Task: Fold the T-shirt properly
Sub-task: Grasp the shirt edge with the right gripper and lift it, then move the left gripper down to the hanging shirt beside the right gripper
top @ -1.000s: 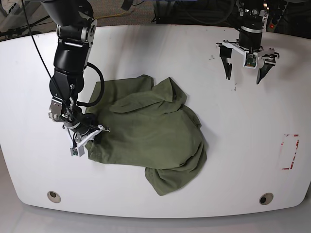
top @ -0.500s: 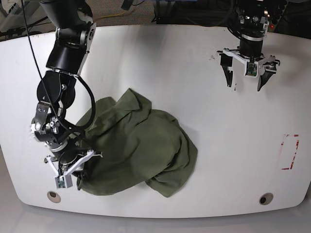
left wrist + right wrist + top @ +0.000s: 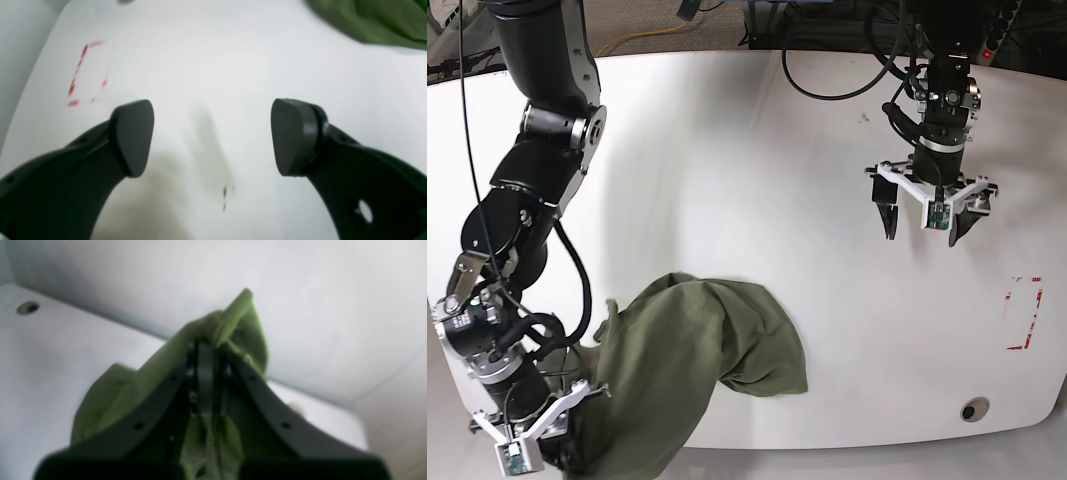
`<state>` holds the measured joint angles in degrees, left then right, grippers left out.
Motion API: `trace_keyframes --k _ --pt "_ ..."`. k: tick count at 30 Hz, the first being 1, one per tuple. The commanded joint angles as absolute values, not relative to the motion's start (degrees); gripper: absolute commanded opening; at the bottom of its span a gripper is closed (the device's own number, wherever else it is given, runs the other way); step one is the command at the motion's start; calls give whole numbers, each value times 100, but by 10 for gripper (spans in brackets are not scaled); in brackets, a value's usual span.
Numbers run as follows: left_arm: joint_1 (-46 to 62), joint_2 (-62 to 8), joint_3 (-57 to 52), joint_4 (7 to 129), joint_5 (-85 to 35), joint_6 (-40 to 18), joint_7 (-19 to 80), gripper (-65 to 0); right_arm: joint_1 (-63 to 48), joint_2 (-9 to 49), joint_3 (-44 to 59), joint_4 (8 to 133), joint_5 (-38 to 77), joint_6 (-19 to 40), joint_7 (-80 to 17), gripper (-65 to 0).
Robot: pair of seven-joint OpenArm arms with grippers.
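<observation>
The olive-green T-shirt point(image 3: 697, 345) lies bunched at the front left of the white table point(image 3: 757, 150), with its left part lifted off the table, hanging from my right gripper. My right gripper point(image 3: 567, 425) is shut on a fold of the T-shirt high above the table. In the right wrist view the T-shirt point(image 3: 233, 316) bulges out above and beside the closed right gripper point(image 3: 205, 350). My left gripper point(image 3: 924, 222) hangs open over bare table at the right, far from the cloth. Seen from the left wrist, nothing is inside the left gripper point(image 3: 213, 136), and a T-shirt point(image 3: 383, 20) corner shows at the top right.
A red tape rectangle point(image 3: 1025, 313) marks the table near its right edge, red tape rectangle point(image 3: 88, 73). A round hole point(image 3: 973, 410) sits by the front right corner, and another round hole point(image 3: 28, 307) shows in the right wrist view. Cables run behind the table's far edge.
My right arm has lifted the gripped part of the T-shirt high up off the table, still gripping it. The open left gripper has moved nearer and slightly left.
</observation>
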<state>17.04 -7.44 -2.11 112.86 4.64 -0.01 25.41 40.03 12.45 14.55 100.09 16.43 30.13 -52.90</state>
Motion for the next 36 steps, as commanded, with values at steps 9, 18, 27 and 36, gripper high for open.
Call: trace_keyframes --k 9,18,27,36 --pt "1112 -752 136 11407 497 31 2615 -144 5569 1552 971 10132 1657 3029 -5314 -650" --pt "778 -734 163 11336 488 31 2615 -144 6835 1578 233 10114 1657 3029 -5314 -650" --pt "303 -725 585 10686 488 31 2615 -144 7480 1552 -312 9684 1692 3029 -5305 -650" --pt "-338 -330 1349 9578 479 31 2580 -144 7480 1323 -391 9604 1666 3029 -5305 -650"
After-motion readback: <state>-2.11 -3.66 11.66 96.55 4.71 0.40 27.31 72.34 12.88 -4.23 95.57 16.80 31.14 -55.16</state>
